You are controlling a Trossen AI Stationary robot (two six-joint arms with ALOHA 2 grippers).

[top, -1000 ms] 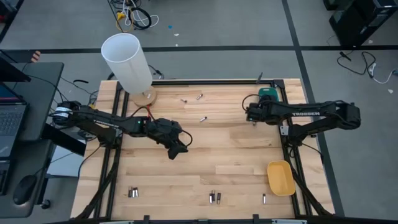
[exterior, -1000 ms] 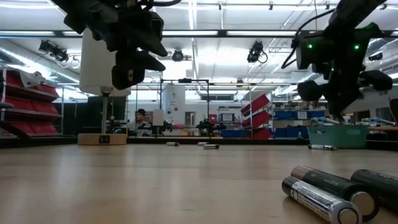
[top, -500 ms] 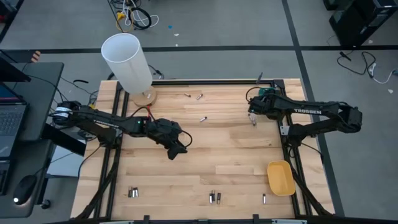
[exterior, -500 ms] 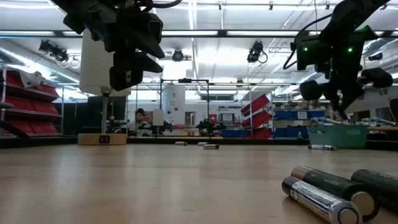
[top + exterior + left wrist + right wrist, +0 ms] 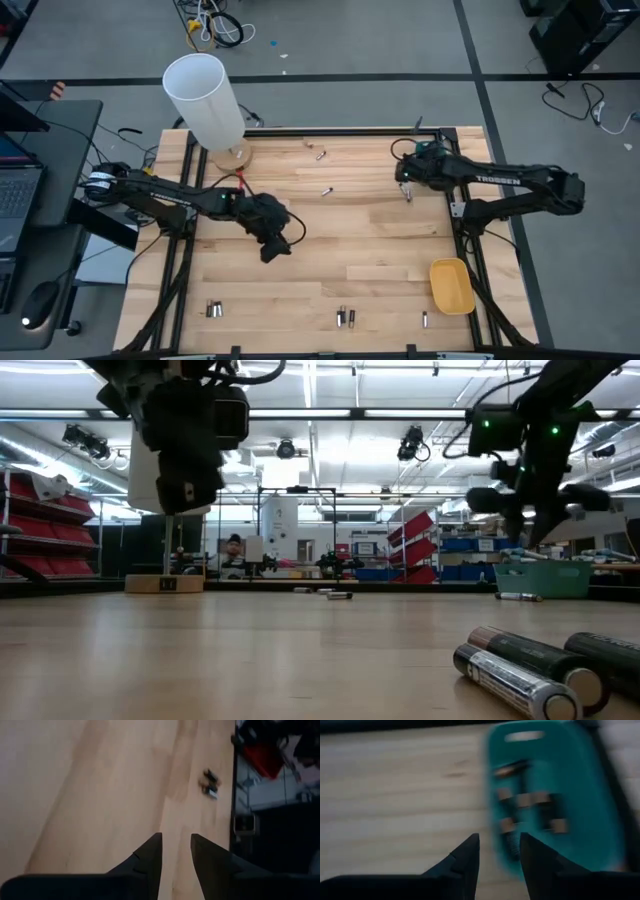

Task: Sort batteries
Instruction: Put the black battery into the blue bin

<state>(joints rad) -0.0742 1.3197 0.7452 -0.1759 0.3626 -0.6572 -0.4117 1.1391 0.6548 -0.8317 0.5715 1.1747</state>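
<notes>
Two dark batteries [image 5: 525, 668] lie side by side on the wooden table [image 5: 250, 660], close to the lens. More cells [image 5: 330, 594] far back. Teal tray [image 5: 545, 577] at right.

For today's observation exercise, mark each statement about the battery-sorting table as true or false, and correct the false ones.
1. The yellow tray holds batteries. False: it looks empty.
2. The teal tray holds several batteries. True.
3. The right gripper grips a battery. False: its fingers stand apart with nothing between them.
4. The left gripper is open over bare wood. True.
5. A white cylinder stands at the table's far left corner. True.
6. No batteries lie at the near edge. False: three groups lie there.
</notes>
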